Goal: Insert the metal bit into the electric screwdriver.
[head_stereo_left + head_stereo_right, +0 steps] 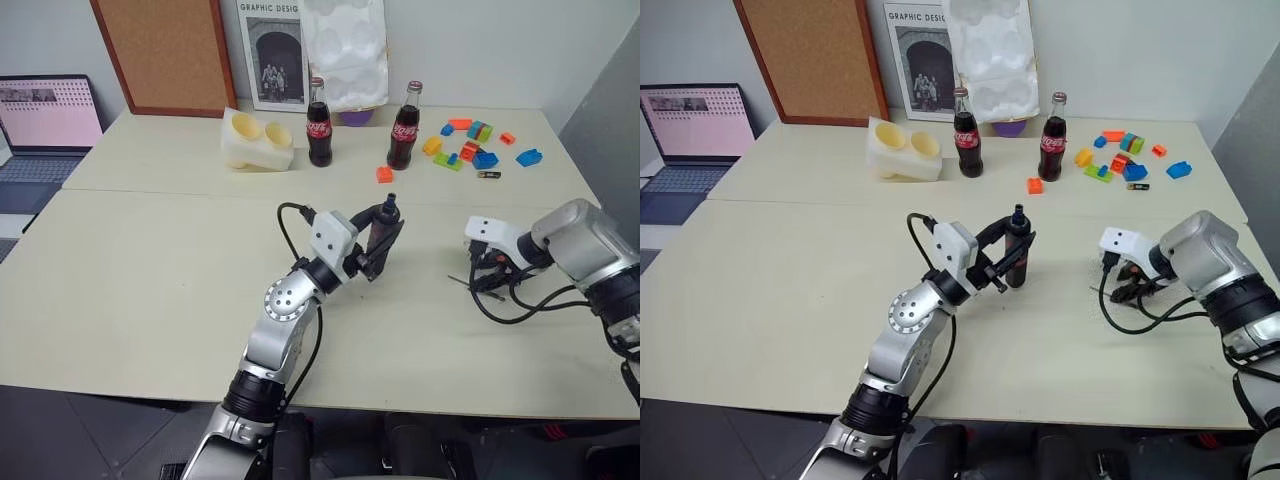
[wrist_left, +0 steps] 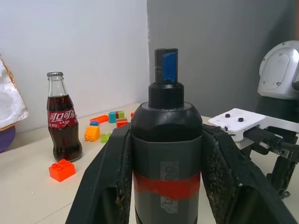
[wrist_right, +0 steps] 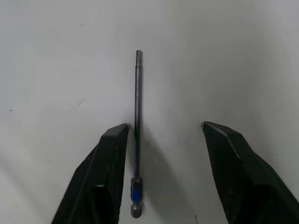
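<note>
You are at the pick-up step: your left gripper [image 2: 163, 186] is clamped on the screwdriver [image 2: 166, 140], held upright above the surface [image 1: 150, 260] with its tip up; your right gripper [image 3: 163, 140] hangs part open over the bit [image 3: 138, 135], which lies flat between its fingers, close by one. Next, I judge, close squarely on that thin rod, lift it, and line it up with the tip. As for containers, the two cola bottles [image 1: 319, 125] at the back are dark with drink.

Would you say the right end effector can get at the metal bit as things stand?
Probably yes: the right end effector hangs open over the metal bit, which lies flat on the bare table between its fingers, close to one, with nothing in the way.
</note>
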### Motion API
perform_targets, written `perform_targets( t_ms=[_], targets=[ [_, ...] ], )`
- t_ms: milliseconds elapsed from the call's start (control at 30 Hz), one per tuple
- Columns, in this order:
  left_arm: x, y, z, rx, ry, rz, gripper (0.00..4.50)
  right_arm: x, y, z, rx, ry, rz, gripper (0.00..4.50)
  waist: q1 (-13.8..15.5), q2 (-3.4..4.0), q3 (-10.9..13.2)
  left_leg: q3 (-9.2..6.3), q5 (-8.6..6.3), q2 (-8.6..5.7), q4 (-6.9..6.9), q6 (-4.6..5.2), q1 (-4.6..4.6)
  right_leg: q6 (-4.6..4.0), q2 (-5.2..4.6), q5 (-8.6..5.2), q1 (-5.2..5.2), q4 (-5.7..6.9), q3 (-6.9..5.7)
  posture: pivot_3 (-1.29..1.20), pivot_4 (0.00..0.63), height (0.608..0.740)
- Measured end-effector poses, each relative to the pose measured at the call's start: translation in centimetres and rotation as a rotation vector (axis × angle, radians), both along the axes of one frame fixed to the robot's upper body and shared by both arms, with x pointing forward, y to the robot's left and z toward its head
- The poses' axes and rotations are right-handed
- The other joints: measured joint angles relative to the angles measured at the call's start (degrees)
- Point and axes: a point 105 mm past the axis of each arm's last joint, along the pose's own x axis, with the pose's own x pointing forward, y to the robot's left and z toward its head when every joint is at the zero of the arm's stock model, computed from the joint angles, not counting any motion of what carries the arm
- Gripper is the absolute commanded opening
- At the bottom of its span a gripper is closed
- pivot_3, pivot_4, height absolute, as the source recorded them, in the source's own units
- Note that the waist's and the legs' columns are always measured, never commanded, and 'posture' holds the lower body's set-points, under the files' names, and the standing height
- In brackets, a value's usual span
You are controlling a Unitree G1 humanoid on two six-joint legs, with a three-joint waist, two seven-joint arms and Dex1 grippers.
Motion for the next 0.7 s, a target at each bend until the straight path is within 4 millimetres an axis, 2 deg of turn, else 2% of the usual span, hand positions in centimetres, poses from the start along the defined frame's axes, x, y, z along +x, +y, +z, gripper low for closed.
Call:
perform_targets(
  t_ms=[233,500,633,700],
  targets=[
    [0.0,0.0,0.0,0.012,-0.013,0.006,1.66,-0.4,0.2,-0.1,0.004,0.041,0.013,0.06,0.0,0.00,0.0,-0.02,0.00,0.00,0.00,0.00,0.01,0.00,0.00,0.00,0.02,0.00,-0.01,0.00,0.150,0.740],
    [0.0,0.7,-0.9,0.050,-0.003,0.019,1.66,-1.2,0.5,-0.3,0.076,0.093,-0.021,0.00,0.0,0.01,0.0,-0.02,0.00,0.00,0.00,0.00,0.03,-0.09,0.00,0.05,0.03,0.01,-0.01,0.00,0.150,0.740],
    [0.0,0.7,-0.8,0.049,-0.004,0.022,1.66,-2.0,1.4,-0.3,0.160,0.097,-0.006,0.00,0.0,0.01,0.0,-0.01,0.00,0.00,0.00,0.00,0.03,-0.10,0.00,0.06,0.02,0.02,0.00,0.00,0.150,0.740],
    [0.1,0.7,-0.7,0.046,-0.003,0.021,1.66,-2.0,2.3,0.6,0.222,0.068,0.016,0.00,0.0,0.03,0.0,0.00,0.00,0.00,0.01,0.00,0.03,-0.09,0.00,0.05,0.01,0.05,0.02,0.00,0.150,0.740]
  ],
)
